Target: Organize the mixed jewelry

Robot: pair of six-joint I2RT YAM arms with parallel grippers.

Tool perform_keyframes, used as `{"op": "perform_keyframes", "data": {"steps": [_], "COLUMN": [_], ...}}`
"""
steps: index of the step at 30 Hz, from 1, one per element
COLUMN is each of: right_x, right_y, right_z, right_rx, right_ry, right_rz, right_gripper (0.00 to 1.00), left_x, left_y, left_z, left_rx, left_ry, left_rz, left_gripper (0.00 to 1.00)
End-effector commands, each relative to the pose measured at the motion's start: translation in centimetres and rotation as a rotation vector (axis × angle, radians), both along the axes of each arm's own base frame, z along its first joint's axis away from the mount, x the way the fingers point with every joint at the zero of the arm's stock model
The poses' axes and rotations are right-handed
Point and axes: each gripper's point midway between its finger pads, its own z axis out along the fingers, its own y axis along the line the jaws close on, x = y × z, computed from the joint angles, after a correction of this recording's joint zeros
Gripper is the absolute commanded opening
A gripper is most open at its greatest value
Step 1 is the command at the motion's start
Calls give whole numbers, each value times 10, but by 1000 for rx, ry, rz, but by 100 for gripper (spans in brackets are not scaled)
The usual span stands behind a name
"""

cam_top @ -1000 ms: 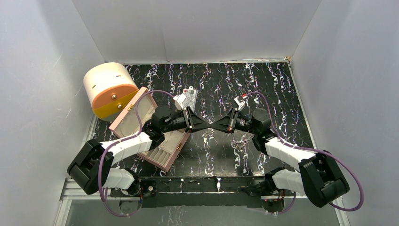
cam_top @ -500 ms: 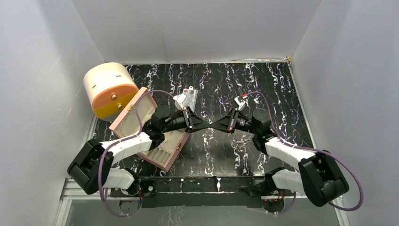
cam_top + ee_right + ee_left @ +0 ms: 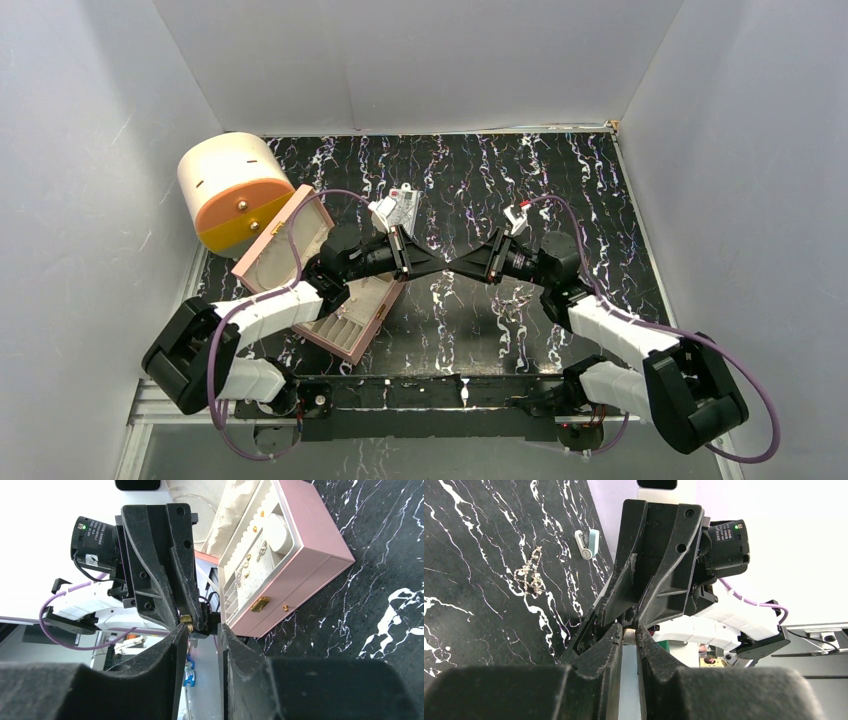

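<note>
My two grippers meet tip to tip above the middle of the table. The left gripper (image 3: pixel 440 266) (image 3: pixel 629 632) is shut on a tiny gold stud (image 3: pixel 186 619), pinched at its very tips. Facing it, the right gripper (image 3: pixel 466 268) (image 3: pixel 202 630) is open, its fingers standing either side of the left tips without touching the stud. The open pink box (image 3: pixel 378 318) (image 3: pixel 320 535) lies under the left arm; its cream tray holds small gold studs (image 3: pixel 255 528) and a thin chain piece (image 3: pixel 243 571). Another chain piece (image 3: pixel 530 572) lies loose on the black marbled table.
A cream and orange cylinder (image 3: pixel 230 190) stands at the back left beside the box lid (image 3: pixel 285 245). A clear packet with a white card (image 3: pixel 403 208) lies behind the left gripper. A small light-blue block (image 3: pixel 593 541) sits near the loose chain. White walls surround the table.
The right gripper's jaws have opened, letting go of the stud. The left gripper's jaws have closed a little more onto it. Both arms stay nearly in place.
</note>
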Motion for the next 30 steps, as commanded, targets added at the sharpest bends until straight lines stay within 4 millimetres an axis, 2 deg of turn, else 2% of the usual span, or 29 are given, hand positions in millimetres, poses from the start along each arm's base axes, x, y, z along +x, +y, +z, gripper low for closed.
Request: {"op": "perform_keyframes", "data": {"steps": [1, 11, 15, 21, 25, 30], "right_x": [1, 7, 14, 14, 11, 12], "right_y": [-3, -11, -16, -20, -21, -21], "right_z": [20, 14, 4, -12, -22, -31], "right_rx": [15, -49, -119, -174, -195, -222], "right_ry": [-89, -84, -70, -35, -20, -13], "right_rz": [-29, -98, -145, -156, -151, -142], "right_gripper": [40, 45, 45, 45, 45, 45], "left_x": [1, 2, 2, -5, -10, -21], "left_y": [1, 13, 27, 66, 105, 140], "left_z": [11, -3, -21, -50, -54, -56], "left_rx": [0, 146, 283, 543, 750, 924], "left_ry": [-57, -72, -48, 26, 13, 24], "left_rz": [8, 39, 59, 77, 80, 63], "left_gripper": [8, 8, 8, 8, 9, 9]}}
